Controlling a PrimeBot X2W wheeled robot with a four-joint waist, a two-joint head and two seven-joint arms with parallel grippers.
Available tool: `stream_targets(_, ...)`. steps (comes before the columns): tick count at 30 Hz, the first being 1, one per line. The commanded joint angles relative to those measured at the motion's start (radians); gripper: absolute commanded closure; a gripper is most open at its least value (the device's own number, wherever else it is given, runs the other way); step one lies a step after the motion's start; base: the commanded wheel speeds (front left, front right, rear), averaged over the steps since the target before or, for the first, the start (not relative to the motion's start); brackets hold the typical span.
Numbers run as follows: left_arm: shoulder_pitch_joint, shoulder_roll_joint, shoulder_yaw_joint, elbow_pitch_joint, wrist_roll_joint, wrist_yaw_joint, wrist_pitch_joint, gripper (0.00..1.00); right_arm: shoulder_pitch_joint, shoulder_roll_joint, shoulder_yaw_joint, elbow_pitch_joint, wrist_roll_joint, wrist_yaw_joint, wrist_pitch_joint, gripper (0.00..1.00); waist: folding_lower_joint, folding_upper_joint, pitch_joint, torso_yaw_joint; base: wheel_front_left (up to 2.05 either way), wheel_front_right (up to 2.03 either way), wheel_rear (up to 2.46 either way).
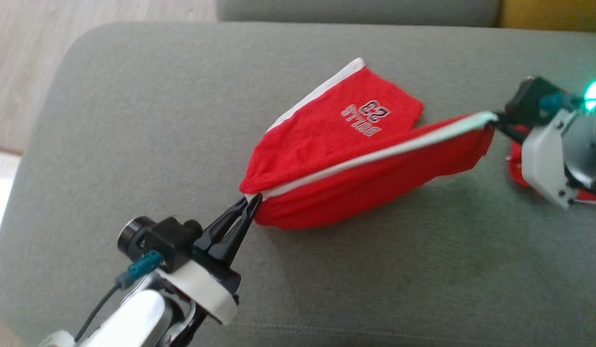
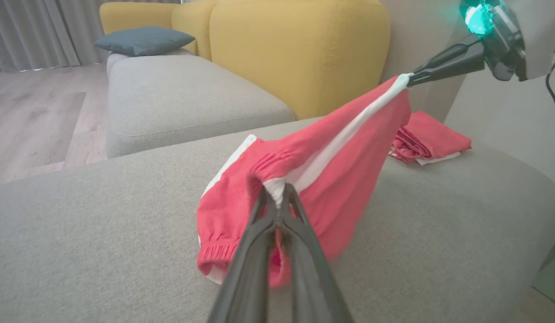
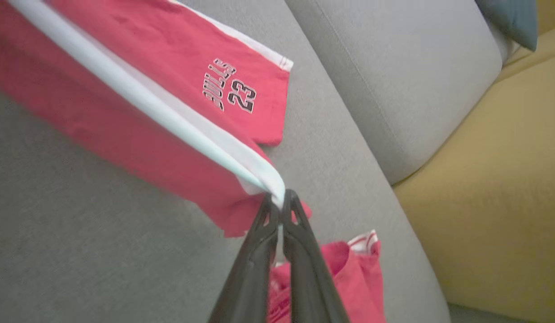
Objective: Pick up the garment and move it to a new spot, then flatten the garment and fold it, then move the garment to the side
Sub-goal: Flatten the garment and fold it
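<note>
left gripper (image 1: 252, 201): pinched tight on one end of the white band
right gripper (image 1: 496, 121): clamped on the other end
garment (image 1: 336, 144): red shorts strung between them over the grey sofa seat (image 1: 134, 144), we reckon to stretch it flat
hard to see: another red piece (image 2: 434, 139) under our right arm, mostly covered

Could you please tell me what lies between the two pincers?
The red shorts, their white stripe stretched from left pincer to right pincer, seen in the head view.

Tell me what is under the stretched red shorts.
Grey sofa cushion, with one printed leg of the shorts resting on it. The cushion directly beneath the cloth is covered.
</note>
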Motion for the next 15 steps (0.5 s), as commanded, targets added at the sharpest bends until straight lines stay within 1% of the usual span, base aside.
stream_targets(1,-0.062,0.007,0.057,-0.017,-0.008,0.005,-0.014,1.00,-0.022,-0.007,-0.008,0.001,-0.011,0.003,-0.003,1.00,0.0000,-0.0001,0.028,0.033,0.00,0.00,0.00)
stream_targets(6,-0.108,-0.036,0.051,0.034,-0.010,-0.008,-0.028,1.00,-0.089,0.017,0.010,0.041,-0.047,0.003,0.023,1.00,0.0000,-0.0001,0.065,0.085,0.00,0.00,0.00)
stream_targets(12,-0.184,-0.090,0.025,0.123,0.003,-0.039,-0.040,1.00,-0.128,0.045,0.013,0.074,-0.110,0.003,0.057,1.00,0.0000,-0.0001,0.123,0.134,0.00,0.00,0.00)
stream_targets(15,-0.234,-0.125,0.020,0.182,0.006,-0.050,-0.046,1.00,-0.136,0.050,0.014,0.081,-0.175,0.003,0.074,1.00,0.0000,-0.0001,0.155,0.160,0.00,0.00,0.00)
